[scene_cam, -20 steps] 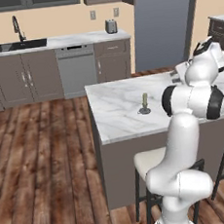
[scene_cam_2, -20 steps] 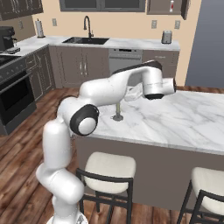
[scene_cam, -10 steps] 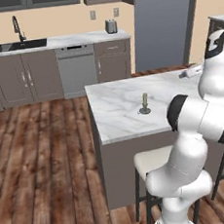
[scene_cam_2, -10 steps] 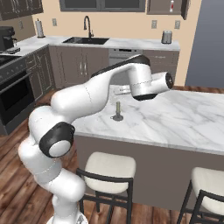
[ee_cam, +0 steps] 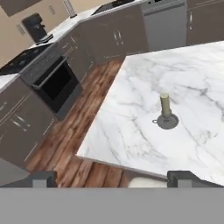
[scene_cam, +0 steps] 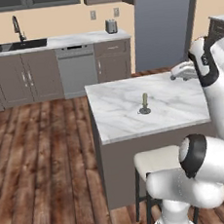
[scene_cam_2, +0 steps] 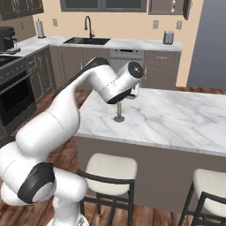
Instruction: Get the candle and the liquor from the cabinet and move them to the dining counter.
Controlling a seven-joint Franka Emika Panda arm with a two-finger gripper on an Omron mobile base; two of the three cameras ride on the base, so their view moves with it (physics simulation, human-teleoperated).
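With candle (ee_cam: 166,114) upright on dining counter (ee_cam: 131,131), first half done; gripper (ee_cam: 112,177) spread wide, empty; liquor (scene_cam_2: 173,6) waits in cabinet (scene_cam_2: 165,7)

No lettering, label, brand or number can be read anywhere in this kitchen — the small red-capped bottle (scene_cam_2: 173,5) in the open cabinet (scene_cam_2: 167,6) may carry a label, but it is too small to tell.
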